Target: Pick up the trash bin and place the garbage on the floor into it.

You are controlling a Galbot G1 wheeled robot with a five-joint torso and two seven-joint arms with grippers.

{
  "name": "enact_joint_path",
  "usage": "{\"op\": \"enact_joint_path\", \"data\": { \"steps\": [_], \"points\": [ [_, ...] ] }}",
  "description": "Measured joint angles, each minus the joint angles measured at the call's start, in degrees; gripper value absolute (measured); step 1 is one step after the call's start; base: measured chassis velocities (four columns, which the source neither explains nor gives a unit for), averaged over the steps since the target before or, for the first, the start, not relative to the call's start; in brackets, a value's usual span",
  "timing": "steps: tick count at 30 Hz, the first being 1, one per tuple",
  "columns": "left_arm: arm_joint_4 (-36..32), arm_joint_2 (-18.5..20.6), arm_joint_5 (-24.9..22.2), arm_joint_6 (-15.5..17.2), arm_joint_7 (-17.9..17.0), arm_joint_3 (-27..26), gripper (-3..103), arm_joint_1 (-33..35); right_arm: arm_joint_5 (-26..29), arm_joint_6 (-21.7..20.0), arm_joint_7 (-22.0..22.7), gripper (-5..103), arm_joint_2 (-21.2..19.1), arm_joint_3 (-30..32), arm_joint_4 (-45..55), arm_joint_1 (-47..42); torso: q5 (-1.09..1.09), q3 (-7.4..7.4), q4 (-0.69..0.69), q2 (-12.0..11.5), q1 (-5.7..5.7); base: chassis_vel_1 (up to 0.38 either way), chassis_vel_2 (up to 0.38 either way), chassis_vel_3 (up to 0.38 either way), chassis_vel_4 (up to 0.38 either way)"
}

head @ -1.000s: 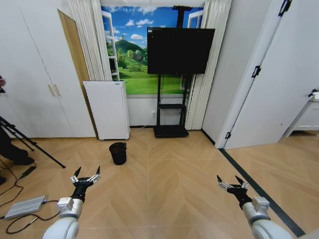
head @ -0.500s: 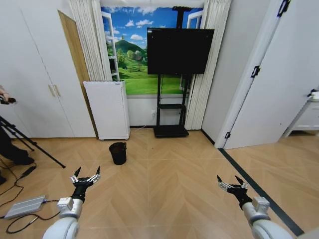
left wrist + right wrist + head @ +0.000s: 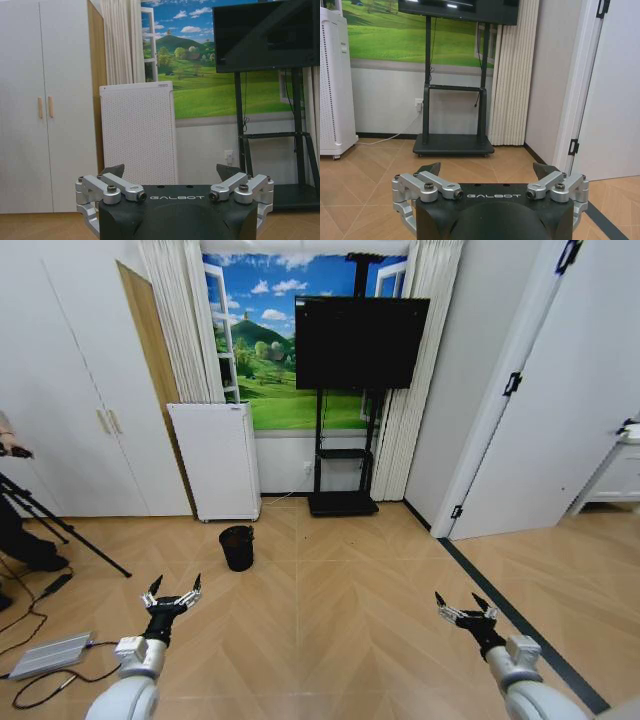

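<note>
The trash bin [image 3: 237, 547] is a small black round bin standing on the wooden floor in front of the white perforated appliance [image 3: 216, 461], some way ahead of me. My left gripper [image 3: 172, 594] hovers low at the near left, open and holding nothing. My right gripper [image 3: 465, 609] hovers at the near right, open and holding nothing too. Both sit well short of the bin. In the wrist views the left gripper [image 3: 170, 173] and right gripper [image 3: 487, 170] show spread fingers. The garbage is out of view.
A black TV on a wheeled stand [image 3: 345, 503] is behind the bin. White wardrobe doors [image 3: 80, 400] line the left, white doors [image 3: 560, 390] the right. A tripod leg [image 3: 60, 525], cables and a grey box [image 3: 50, 655] lie at the near left.
</note>
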Motion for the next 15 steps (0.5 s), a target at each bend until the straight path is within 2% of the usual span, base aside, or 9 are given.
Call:
{"op": "enact_joint_path", "data": {
  "steps": [15],
  "points": [
    [0.0, 0.0, 0.0, 0.0, 0.0, 0.0, 100, 0.0, 0.0, 0.0, 0.0, 100, 0.0, 0.0, 0.0, 0.0, 0.0, 0.0, 0.0, 0.0, 0.0, 0.0, 0.0, 0.0, 0.0]
  ]
}}
